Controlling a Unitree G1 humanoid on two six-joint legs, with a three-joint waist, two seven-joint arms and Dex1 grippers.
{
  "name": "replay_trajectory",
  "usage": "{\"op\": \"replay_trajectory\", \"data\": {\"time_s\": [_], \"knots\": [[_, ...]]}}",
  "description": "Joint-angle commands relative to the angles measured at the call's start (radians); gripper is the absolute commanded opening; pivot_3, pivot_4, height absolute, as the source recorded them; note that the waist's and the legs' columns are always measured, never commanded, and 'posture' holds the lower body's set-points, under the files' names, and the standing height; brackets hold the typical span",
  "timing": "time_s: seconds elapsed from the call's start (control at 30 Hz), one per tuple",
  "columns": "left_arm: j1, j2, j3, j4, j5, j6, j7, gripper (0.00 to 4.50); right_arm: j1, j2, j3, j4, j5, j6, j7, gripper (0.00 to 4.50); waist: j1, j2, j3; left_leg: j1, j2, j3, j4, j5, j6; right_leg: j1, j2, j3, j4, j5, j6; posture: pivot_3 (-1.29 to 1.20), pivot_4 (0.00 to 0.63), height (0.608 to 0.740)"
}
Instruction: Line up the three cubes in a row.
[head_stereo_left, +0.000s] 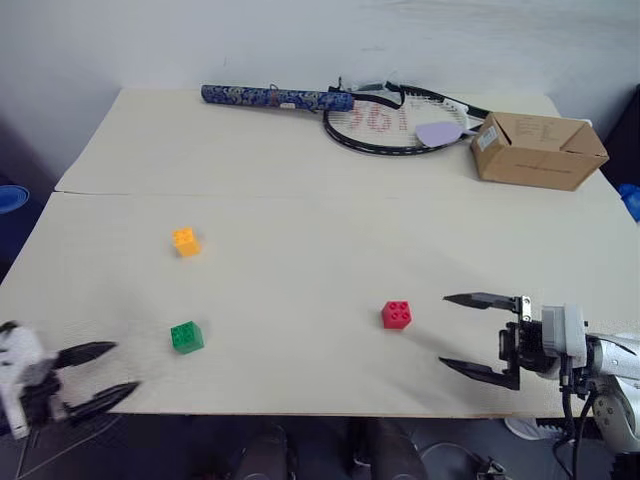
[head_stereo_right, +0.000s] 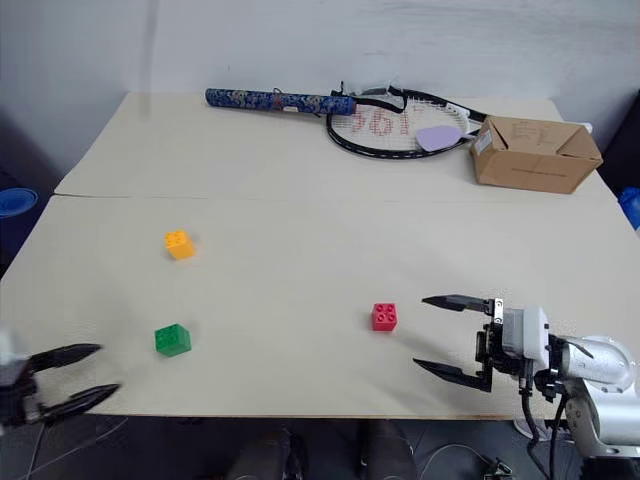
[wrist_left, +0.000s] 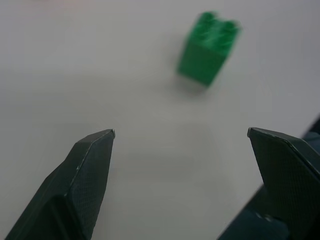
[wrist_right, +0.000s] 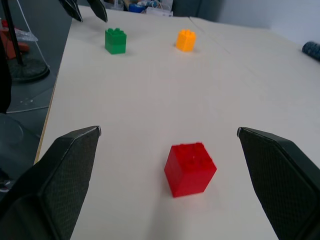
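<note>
The place looked like a plain robot test room or lab rather than a home. A wide pale table (head_stereo_left: 300, 170), made of two boards butted together, stood against a bare white wall (head_stereo_left: 300, 40). Odd props lay along its far edge: a badminton racket (head_stereo_left: 395, 120) beside a blue patterned tube (head_stereo_left: 275, 97), and a brown cardboard box (head_stereo_left: 537, 150). In the right wrist view, a dark floor and a stand base (wrist_right: 27, 67) showed past the table edge.
</note>
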Motion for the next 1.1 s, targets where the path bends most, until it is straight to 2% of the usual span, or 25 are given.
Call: {"op": "replay_trajectory", "data": {"time_s": [0.03, 0.23, 0.53, 0.57, 0.7, 0.8, 0.93, 1.1], "knots": [[-0.113, -0.016, -0.076, -0.045, 0.004, 0.016, 0.077, 4.5, 0.004, 0.015, 0.019, -0.067, 0.018, 0.016, -0.02, 4.49, -0.001, 0.0, 0.0, 0.0, 0.0, 0.0, 0.0, 0.0, 0.0, 0.0, 0.0, 0.0, 0.001, 0.0, 0.0, 0.0, 0.15, 0.74], [-0.205, -0.013, -0.243, 0.068, 0.135, -0.092, 0.061, 4.5, -0.009, 0.021, 0.038, -0.074, -0.002, 0.017, -0.044, 4.49, -0.012, 0.0, 0.0, 0.001, 0.0, 0.004, 0.0, 0.001, 0.0, -0.001, 0.002, 0.001, 0.002, 0.0, 0.0, 0.0, 0.15, 0.74], [-0.282, -0.02, -0.312, 0.11, 0.155, -0.128, 0.067, 1.65, 0.021, 0.007, 0.026, -0.084, -0.034, -0.027, -0.037, 4.5, 0.003, 0.0, 0.0, 0.0, 0.0, 0.004, 0.001, 0.001, 0.001, -0.001, 0.002, 0.001, 0.002, 0.0, 0.0, 0.0, 0.15, 0.74], [-0.298, -0.018, -0.32, 0.087, 0.145, -0.112, 0.066, 1.48, 0.026, 0.005, 0.022, -0.083, -0.033, -0.031, -0.035, 4.5, 0.003, 0.0, 0.0, 0.0, 0.0, 0.004, 0.001, 0.001, 0.001, -0.001, 0.002, 0.001, 0.002, 0.0, 0.0, 0.0, 0.15, 0.74], [-0.432, -0.009, -0.416, -0.034, 0.11, -0.03, 0.042, 1.49, 0.05, -0.013, -0.012, -0.066, -0.037, -0.048, -0.032, 4.5, 0.013, -0.001, 0.0, 0.0, 0.0, 0.004, 0.001, 0.001, 0.001, -0.001, 0.002, 0.001, 0.003, 0.0, 0.0, 0.0, 0.15, 0.74], [-0.588, -0.025, -0.546, -0.084, 0.127, 0.035, 0.025, 1.49, 0.052, -0.028, -0.048, -0.04, -0.04, -0.053, -0.039, 4.5, 0.02, 0.0, 0.0, 0.0, -0.001, 0.004, 0.003, 0.002, 0.001, 0.0, 0.002, 0.002, 0.003, 0.0, 0.0, 0.0, 0.15, 0.74], [-0.883, -0.141, -0.85, -0.017, 0.291, 0.144, 0.031, 1.49, 0.06, -0.049, -0.105, 0.002, -0.048, -0.059, -0.055, 4.5, 0.031, 0.0, -0.001, 0.0, -0.002, 0.004, 0.005, 0.002, 0.002, 0.001, 0.004, 0.001, 0.004, 0.001, 0.001, 0.0, 0.15, 0.74], [-1.053, -0.288, -1.019, 0.136, 0.406, 0.165, 0.057, 1.49, 0.088, -0.036, -0.124, -0.023, -0.053, -0.052, -0.087, 4.5, 0.018, 0.0, 0.0, -0.001, 0.0, 0.007, 0.006, 0.002, 0.003, 0.001, 0.015, 0.004, 0.004, 0.002, 0.004, 0.0, 0.15, 0.74]]}}
